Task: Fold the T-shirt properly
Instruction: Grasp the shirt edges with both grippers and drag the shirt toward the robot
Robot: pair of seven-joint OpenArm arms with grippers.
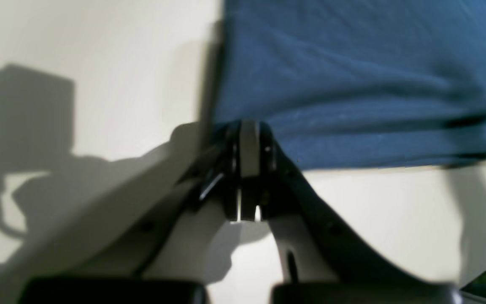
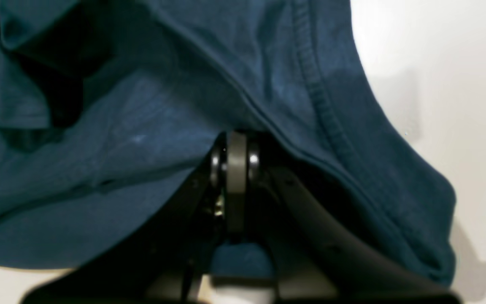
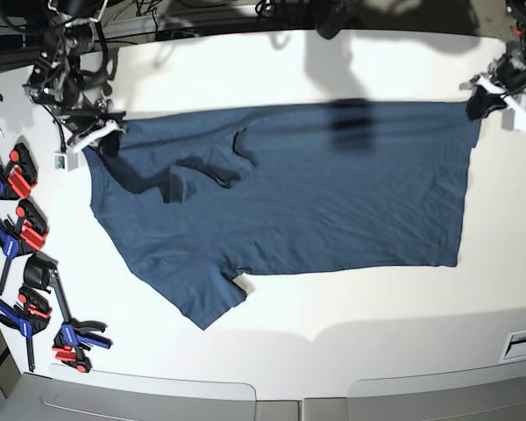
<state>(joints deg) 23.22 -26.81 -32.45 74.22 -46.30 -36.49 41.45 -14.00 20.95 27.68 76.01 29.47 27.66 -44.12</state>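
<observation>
Two corners are pinned: at far left our right gripper is clamping its fingers on the T-shirt by the shoulder; at far right our left gripper is pinching the hem corner. We are judging the cloth soft, light and prone to bunching. White tabletop is lying open nearer us; clamps are crowding the left edge.

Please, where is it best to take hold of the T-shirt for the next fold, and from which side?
Probably the near long edge of the T-shirt: the lower sleeve and the near hem corner. Come from the table's front; both lie flat and free.
</observation>
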